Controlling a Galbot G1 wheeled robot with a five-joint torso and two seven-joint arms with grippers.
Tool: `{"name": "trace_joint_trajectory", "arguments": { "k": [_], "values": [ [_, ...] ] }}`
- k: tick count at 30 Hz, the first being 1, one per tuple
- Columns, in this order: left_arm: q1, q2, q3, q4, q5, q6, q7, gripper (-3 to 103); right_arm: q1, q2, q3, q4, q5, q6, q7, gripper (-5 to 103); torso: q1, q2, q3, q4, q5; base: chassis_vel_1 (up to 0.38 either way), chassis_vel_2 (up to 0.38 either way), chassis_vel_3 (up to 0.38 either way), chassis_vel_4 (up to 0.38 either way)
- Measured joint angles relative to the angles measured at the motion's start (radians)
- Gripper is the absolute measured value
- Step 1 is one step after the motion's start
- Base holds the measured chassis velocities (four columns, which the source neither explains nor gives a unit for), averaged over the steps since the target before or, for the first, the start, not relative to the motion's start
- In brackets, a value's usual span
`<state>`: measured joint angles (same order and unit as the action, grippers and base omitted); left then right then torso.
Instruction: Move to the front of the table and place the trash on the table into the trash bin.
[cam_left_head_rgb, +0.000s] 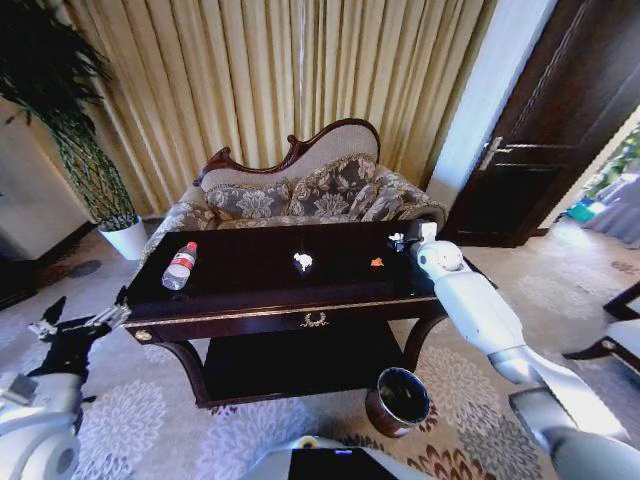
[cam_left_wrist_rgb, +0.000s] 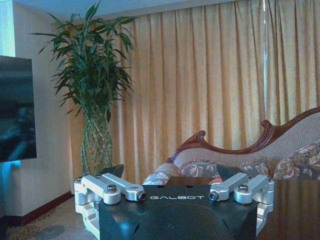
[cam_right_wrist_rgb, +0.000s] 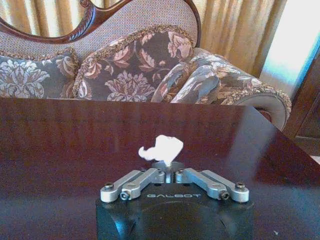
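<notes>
- A sofa with a carved dark wood frame stands in front of the curtains; floral cushions lean along its back.
- Gold pleated curtains cover the rear wall.
- A tall leafy plant with braided stems rises beside the curtains, in a white pot.
- A dark wooden door with a metal handle stands at the far right.
- A patterned carpet with pale flower shapes covers the floor.
- A dark screen hangs on the wall near the plant.
</notes>
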<state>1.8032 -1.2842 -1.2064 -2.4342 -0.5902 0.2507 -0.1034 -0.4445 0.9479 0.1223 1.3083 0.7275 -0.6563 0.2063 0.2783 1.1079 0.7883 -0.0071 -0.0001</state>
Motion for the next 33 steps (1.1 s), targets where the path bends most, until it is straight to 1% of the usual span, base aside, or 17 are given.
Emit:
{"name": "trace_joint_trajectory", "arguments": {
  "k": [1,5,33],
  "values": [
    [0.0,0.0,0.0,0.0,-0.001,0.0,0.0,100,0.001,0.0,-0.001,0.0,0.0,0.0,0.0,1,0.0,0.0,0.0,0.0,0.0,0.0,0.0,0.0,0.0],
    [0.001,-0.002,-0.001,0.001,-0.002,0.0,0.0,100,0.002,0.0,-0.001,0.0,0.001,0.0,0.0,0,0.0,0.0,0.0,0.0,0.0,0.0,0.0,0.0,0.0],
    [-0.008,0.003,0.006,0.003,-0.01,0.004,0.0,100,-0.003,-0.003,0.002,0.012,0.006,0.011,0.004,0,0.0,0.0,0.0,0.0,0.0,0.0,0.0,0.0,0.0]
  ]
}}
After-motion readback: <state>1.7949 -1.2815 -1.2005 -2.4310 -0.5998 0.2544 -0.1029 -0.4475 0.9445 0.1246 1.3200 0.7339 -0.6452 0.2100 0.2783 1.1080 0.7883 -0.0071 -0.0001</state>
